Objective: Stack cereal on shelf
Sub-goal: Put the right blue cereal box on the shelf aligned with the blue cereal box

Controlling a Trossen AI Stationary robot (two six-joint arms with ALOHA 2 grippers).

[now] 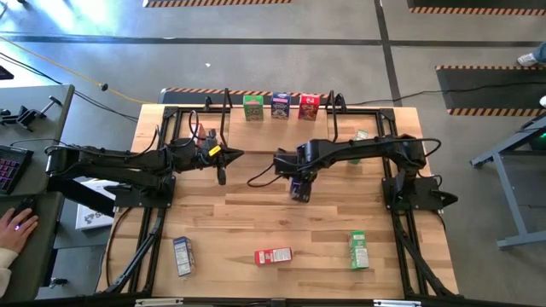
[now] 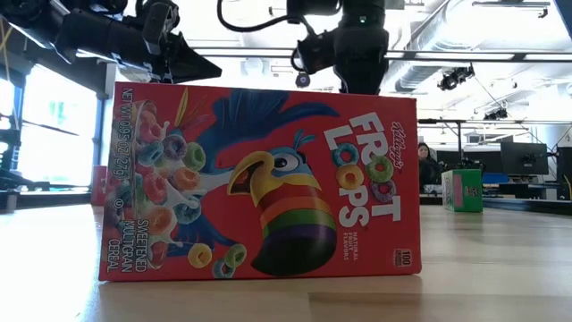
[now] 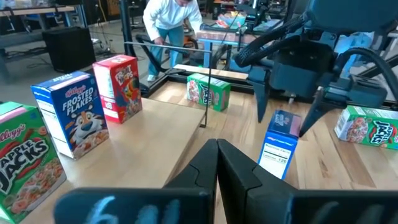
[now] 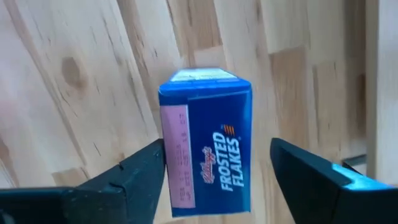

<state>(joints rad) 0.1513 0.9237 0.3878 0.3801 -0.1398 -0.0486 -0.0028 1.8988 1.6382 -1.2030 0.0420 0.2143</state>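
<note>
Right wrist view: right claw [image 4: 217,171] open astride upright Frosted Flakes box [image 4: 206,140] (left claw [image 3: 217,163] shut, empty).

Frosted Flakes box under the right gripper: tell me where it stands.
The Frosted Flakes box stands upright mid-table between the right gripper's open fingers, forward of the shelf.

Three cereal boxes [image 1: 280,106] on shelf [image 1: 358,119] behind, three more [image 1: 273,255] scattered on table [image 1: 256,213] in front

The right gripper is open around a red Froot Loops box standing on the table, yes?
No, the box is wrong. The right gripper is open around a blue Frosted Flakes box standing on the table, as the right wrist view shows.
</note>
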